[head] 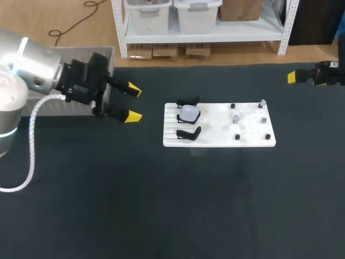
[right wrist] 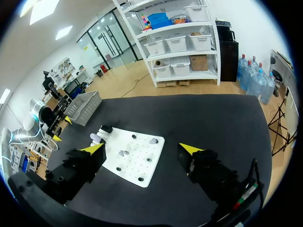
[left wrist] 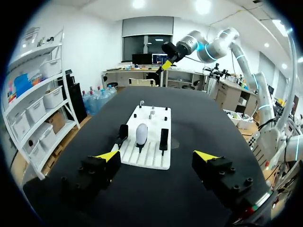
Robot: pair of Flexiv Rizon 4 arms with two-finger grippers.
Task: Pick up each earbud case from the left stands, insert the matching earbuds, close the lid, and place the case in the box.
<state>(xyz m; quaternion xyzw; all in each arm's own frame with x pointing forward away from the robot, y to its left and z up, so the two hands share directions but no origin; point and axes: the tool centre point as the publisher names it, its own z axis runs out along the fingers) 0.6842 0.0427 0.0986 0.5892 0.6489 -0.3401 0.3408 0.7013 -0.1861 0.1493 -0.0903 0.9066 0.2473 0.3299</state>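
Left gripper [head: 132,102] hangs short of the earbud case [head: 189,113], fingers spread, ready to take it; right gripper [right wrist: 142,148], likewise released, sits well clear.

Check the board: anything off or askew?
Nothing looks spilled, tipped or damaged. One earbud case sits on the white board; the black stands on either side of it are empty, which may just be the setup.

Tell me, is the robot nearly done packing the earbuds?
Not yet. Nothing looks finished: one white case sits on the white board, and the earbuds wait at its other end. Nothing is in hand: the left gripper and right gripper are open and empty. Picking up, filling, closing and boxing remain.
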